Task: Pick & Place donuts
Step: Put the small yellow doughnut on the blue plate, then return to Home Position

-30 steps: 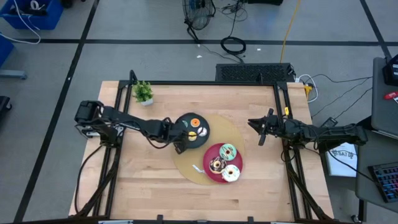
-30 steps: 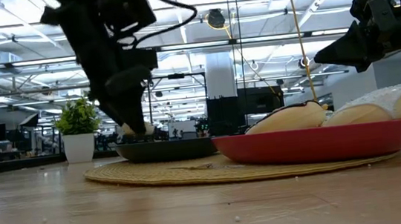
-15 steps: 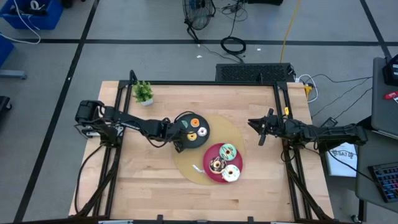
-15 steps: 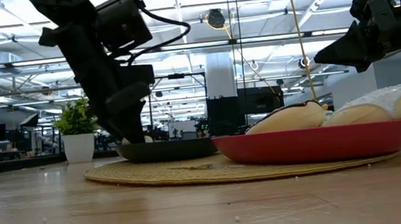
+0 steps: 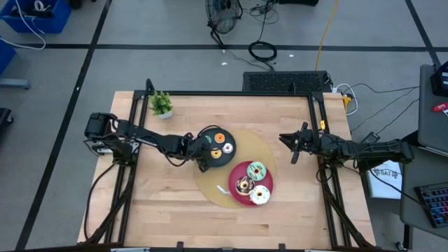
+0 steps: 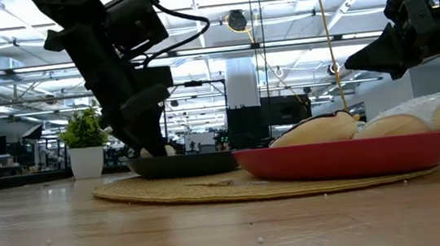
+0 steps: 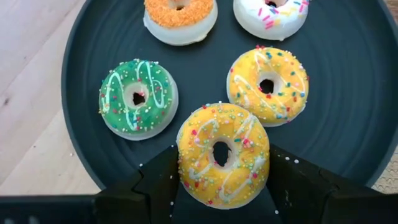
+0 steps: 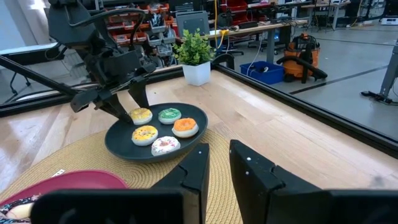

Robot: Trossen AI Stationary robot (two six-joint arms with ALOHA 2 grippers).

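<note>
Five small donuts are at the black plate (image 7: 348, 93): orange (image 7: 180, 14), white-pink (image 7: 272, 11), green (image 7: 138, 98) and yellow (image 7: 267, 84) lie flat on it. A second yellow donut (image 7: 222, 155) sits between the fingers of my left gripper (image 7: 222, 165), over the plate's left part (image 5: 204, 155). Three larger donuts, mint-green (image 5: 256, 170), brown (image 5: 244, 185) and white (image 5: 260, 194), lie on the red plate (image 5: 239, 171). My right gripper (image 5: 292, 147) waits slightly open above the table's right side. My left gripper pinches the yellow donut between its two fingers (image 7: 163, 180), one on each opposite side of the ring's outer edge (image 7: 186, 163). The fingers slant down from the table's left. The donut lies flat, icing up, at plate level; whether it rests on the plate I cannot tell.
Both plates stand on a round woven mat (image 5: 269, 150) in the table's middle. A small potted plant (image 5: 162, 103) stands at the far left corner. A small white scrap (image 5: 222, 189) lies on the mat beside the red plate.
My left gripper has sunk a little toward the black plate, tipping slightly, with the yellow donut still between its fingers.
</note>
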